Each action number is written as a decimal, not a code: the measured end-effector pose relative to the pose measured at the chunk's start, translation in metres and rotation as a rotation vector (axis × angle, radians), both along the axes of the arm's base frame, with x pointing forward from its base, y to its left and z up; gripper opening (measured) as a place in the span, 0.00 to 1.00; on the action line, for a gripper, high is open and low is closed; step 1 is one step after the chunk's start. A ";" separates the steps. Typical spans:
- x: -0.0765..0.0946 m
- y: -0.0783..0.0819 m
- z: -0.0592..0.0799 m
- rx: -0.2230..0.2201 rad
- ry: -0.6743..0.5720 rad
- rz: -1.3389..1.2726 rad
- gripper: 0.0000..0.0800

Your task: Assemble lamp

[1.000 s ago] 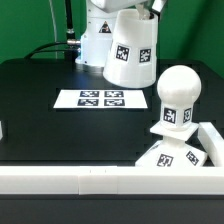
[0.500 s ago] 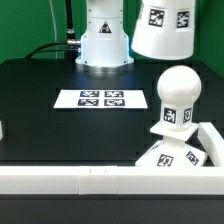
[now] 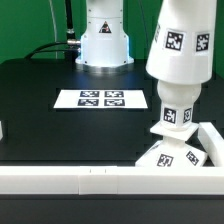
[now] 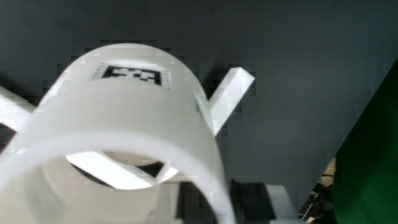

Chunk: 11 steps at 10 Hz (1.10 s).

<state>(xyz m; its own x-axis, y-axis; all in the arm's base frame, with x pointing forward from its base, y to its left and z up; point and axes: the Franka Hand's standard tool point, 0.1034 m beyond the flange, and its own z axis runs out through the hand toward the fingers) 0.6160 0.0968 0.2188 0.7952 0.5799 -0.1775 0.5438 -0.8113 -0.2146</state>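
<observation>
— What sits nearest the camera?
— The square lamp base (image 3: 168,156), against the white rail (image 3: 70,180), with the bulb (image 3: 176,108) standing on it.
— And the shade (image 3: 181,45)?
— Tilted over the bulb's head, covering it.
— Behind?
— The marker board (image 3: 102,99), then the arm's pedestal (image 3: 104,40).
— The gripper?
— Closed on the shade (image 4: 125,140), which fills the wrist view.
</observation>
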 end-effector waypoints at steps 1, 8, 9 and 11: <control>0.002 0.001 -0.011 0.002 -0.013 -0.001 0.06; -0.020 -0.002 -0.056 0.000 -0.049 -0.002 0.06; -0.020 -0.002 -0.058 -0.001 -0.048 -0.002 0.06; -0.023 -0.006 -0.062 -0.002 -0.041 -0.006 0.06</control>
